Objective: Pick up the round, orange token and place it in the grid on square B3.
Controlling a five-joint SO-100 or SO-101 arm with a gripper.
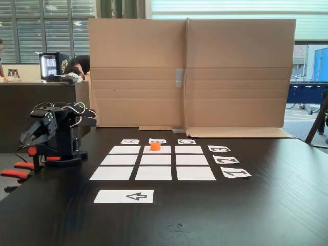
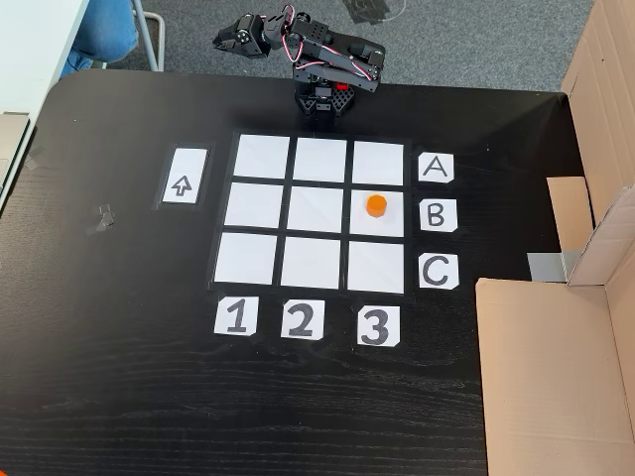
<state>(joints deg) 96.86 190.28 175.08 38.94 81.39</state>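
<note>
The dark wood-grain table (image 2: 119,397) sat in what looked like a workshop, with a big folded cardboard sheet (image 1: 189,77) propped along its far edge in a fixed view. The grid (image 2: 317,210) of nine white paper rectangles lay mid-table, letter cards A, B, C on one side and number cards 1, 2, 3 on another. The orange token (image 2: 375,205) sat on square B3 (image 2: 378,226), a bit toward that rectangle's upper part in a fixed view, well apart from the arm. The arrow card (image 2: 183,185) lay just beyond the grid's opposite side. The gripper (image 1: 26,138) was folded up at the table edge, holding nothing; its claw was fully shut.
</note>
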